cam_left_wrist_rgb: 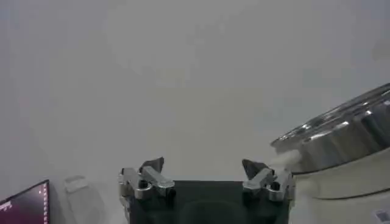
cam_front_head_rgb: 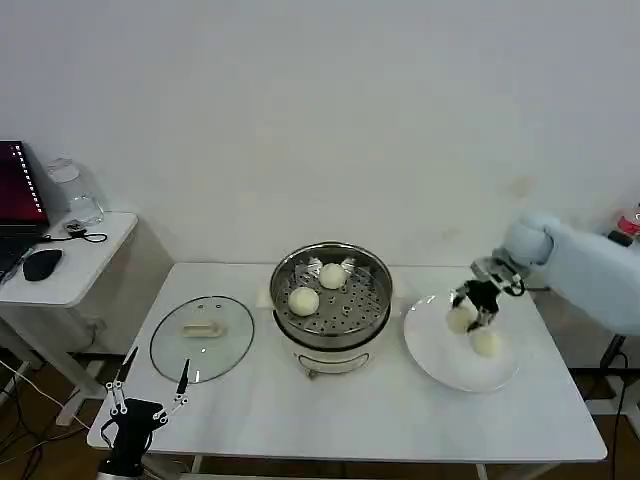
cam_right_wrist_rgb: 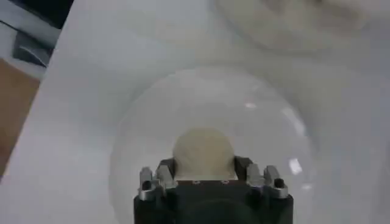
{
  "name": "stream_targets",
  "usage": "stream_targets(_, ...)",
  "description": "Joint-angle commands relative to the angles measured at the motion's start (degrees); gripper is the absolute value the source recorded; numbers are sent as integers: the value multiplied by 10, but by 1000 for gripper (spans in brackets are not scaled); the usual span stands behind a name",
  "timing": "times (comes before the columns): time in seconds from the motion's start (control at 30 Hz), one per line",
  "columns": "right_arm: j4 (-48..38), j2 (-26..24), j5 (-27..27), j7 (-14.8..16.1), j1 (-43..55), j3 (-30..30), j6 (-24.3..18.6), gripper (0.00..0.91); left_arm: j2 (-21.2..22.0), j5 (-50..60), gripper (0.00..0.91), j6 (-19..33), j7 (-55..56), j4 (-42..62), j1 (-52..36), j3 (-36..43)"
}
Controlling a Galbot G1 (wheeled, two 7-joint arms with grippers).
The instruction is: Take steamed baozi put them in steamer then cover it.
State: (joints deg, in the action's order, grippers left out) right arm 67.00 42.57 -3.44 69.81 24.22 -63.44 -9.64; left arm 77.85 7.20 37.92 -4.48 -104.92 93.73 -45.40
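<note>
The shiny steamer (cam_front_head_rgb: 331,290) stands mid-table with two baozi, one (cam_front_head_rgb: 304,300) in front and one (cam_front_head_rgb: 333,275) behind, on its perforated tray. To its right a white plate (cam_front_head_rgb: 440,362) carries a loose baozi (cam_front_head_rgb: 486,343). My right gripper (cam_front_head_rgb: 467,309) is over the plate, shut on another baozi (cam_front_head_rgb: 459,321). The right wrist view has that baozi (cam_right_wrist_rgb: 203,149) pressed between both fingers of the gripper (cam_right_wrist_rgb: 204,165), the plate (cam_right_wrist_rgb: 152,122) beneath. The glass cover (cam_front_head_rgb: 165,350) lies flat left of the steamer. My left gripper (cam_front_head_rgb: 158,362) waits open at the table's front-left corner, empty (cam_left_wrist_rgb: 203,165), with the steamer's wall (cam_left_wrist_rgb: 341,131) off to one side.
A low side table (cam_front_head_rgb: 70,270) to the left holds a laptop (cam_front_head_rgb: 18,195), a mouse (cam_front_head_rgb: 42,264) and a clear jar (cam_front_head_rgb: 72,190). A white wall stands close behind the table. Bare tabletop (cam_front_head_rgb: 330,410) runs along the front edge.
</note>
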Motion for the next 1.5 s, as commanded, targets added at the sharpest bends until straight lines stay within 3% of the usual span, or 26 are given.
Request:
stream_targets(0.03, 115, 18, 4, -3, 129, -37, -16, 645, -1, 0, 907, 0, 0, -2, 1, -1)
stream_targets(0.23, 137, 67, 24, -25, 120, -36, -15, 645, 0, -1, 907, 1, 0, -5, 2, -2)
stream_targets(0.3, 145, 91, 82, -31, 111, -26, -31, 645, 0, -1, 907, 1, 0, -5, 3, -5)
stream_targets(0.37, 152, 105, 104, -36, 110, -26, -40, 645, 0, -3, 907, 1, 0, -5, 5, -6)
stream_targets(0.7, 156, 179, 154, -58, 67, -38, -83, 645, 7, -2, 907, 2, 1, -4, 5, -9)
stream_targets(1.5, 177, 183, 188, -66, -8, -49, -128, 645, 9, -2, 907, -1, 0, 7, -5, -9)
